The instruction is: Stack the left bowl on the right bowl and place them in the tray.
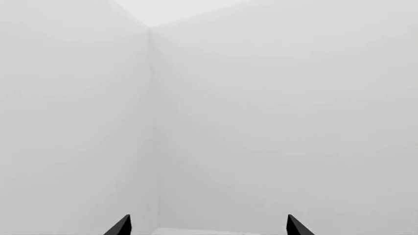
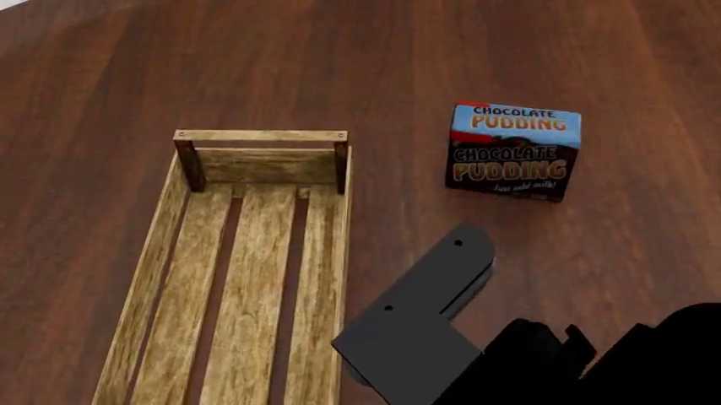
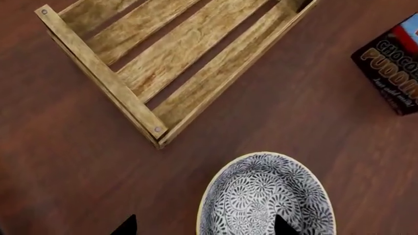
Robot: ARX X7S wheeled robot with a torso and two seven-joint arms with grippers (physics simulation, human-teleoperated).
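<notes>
Far left on the dark wooden table (image 2: 101,76): the tray (image 2: 152,278), a long slatted light-wood crate with low plank sides and darker corner posts, holding nothing in the part visible from the head camera. Near end cut off by that view's lower edge.

Further right, beside the tray's right plank: a dark angular piece of the right arm (image 2: 417,316), reaching up from the lower edge. Beyond it, further back and well apart from the tray: a chocolate pudding box (image 2: 515,150), standing upright, front label facing the near side.

In the right wrist view: the right gripper (image 3: 203,226), jaws spread wide, only two dark fingertips (image 3: 125,226) showing, gripping nothing. Between and just ahead of those tips, resting on the wood: a patterned bowl (image 3: 265,196), black-and-white inside, pale rim, near a tray corner but apart from it. Only this one bowl in sight.

In the left wrist view: the left gripper (image 1: 207,226), jaws likewise parted and empty, facing a bare white wall corner (image 1: 153,98).
</notes>
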